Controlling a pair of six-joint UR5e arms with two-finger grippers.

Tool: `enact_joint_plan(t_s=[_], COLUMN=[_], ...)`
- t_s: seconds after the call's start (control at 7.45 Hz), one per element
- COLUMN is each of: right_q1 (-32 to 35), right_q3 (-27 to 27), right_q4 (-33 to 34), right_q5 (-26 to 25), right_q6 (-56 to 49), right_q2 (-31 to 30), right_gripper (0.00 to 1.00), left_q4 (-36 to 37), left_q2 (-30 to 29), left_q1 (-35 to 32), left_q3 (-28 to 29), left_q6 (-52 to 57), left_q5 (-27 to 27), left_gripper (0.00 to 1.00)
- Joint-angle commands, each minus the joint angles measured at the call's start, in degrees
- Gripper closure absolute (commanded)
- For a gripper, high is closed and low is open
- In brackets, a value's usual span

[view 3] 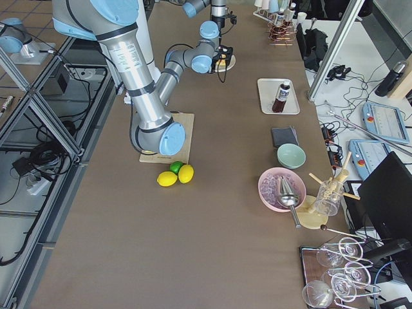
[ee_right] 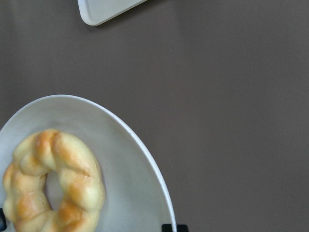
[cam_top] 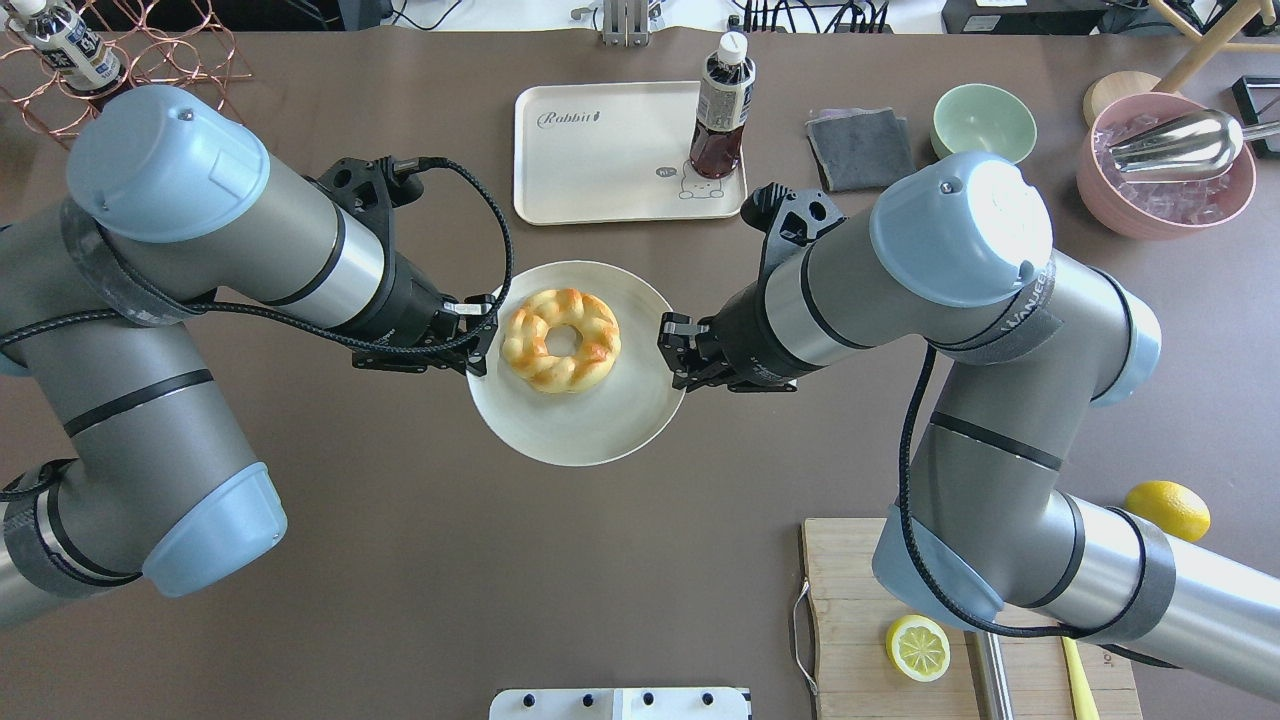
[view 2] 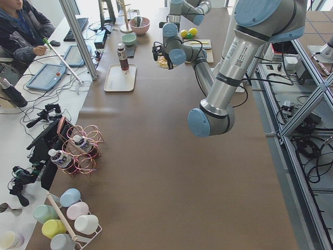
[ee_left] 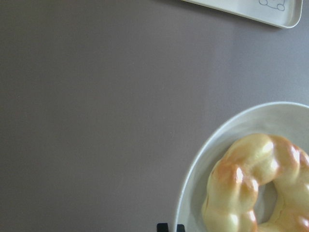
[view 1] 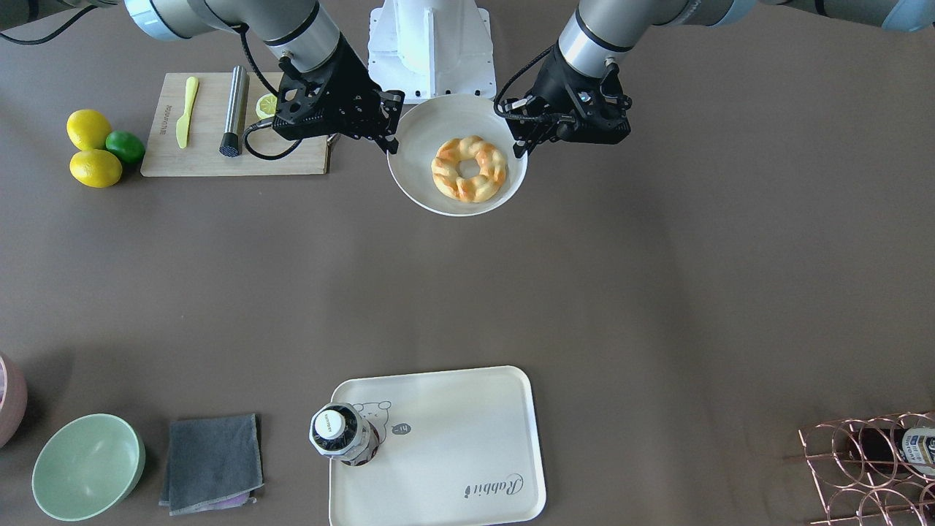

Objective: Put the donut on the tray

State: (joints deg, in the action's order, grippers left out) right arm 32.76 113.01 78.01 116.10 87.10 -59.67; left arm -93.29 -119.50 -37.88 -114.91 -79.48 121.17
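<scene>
The donut (view 1: 469,169) lies flat on a round white plate (view 1: 409,131), not on the tray. The brown bench (view 1: 657,292) carries the cream tray (view 1: 453,431) at its edge far from the robot, with a bottle (view 1: 340,433) upright on one corner. The plate is well apart from the tray, near the robot's base. The left gripper (ee_left: 171,227) and right gripper (ee_right: 169,227) hang at opposite plate rims, fingertips nearly together, the right one holding the plate.

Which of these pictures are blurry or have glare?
Left wrist-mounted view: the donut, very close, looks soft and washed out; right wrist-mounted view: the same; overhead exterior view: sharp, with white glare on the right arm's blue cap; exterior front-facing view: only a faint shadow under the plate.
</scene>
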Motion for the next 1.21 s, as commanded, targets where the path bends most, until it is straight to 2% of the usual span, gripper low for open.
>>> enact_joint_plan(t_s=[0.0,0.27,0.54,0.81,1.07], right_q1=[-0.8,-1.2,0.8,3.3,7.1], right_q3=[0.8,2.4,4.6,5.7,7.7], right_q4=[0.0,1.3,6.0,6.2,6.2], right_q5=[-0.7,-2.5,-1.9,-0.5,3.1], right_q6=[0.0,0.0,-0.1,-1.7,-8.7], right_q2=[0.1,0.1,-1.1,-5.8,-11.0], right_gripper=[0.01,0.0,0.0,0.0,0.0], left_q4=[-0.6,-9.7,-11.6,-16.6,-23.5], left_q2=[-0.1,-0.4,-0.6,-4.3,-9.3], left_q1=[0.0,-1.2,-4.1,-7.6,-9.4], left_q3=[1.1,6.8,11.0,20.6,33.1], left_q6=[0.4,-0.1,-0.4,-3.3,-9.2], left_q5=[-0.1,0.0,0.0,0.0,-0.5], left_gripper=[1.0,1.0,1.0,1.0,1.0])
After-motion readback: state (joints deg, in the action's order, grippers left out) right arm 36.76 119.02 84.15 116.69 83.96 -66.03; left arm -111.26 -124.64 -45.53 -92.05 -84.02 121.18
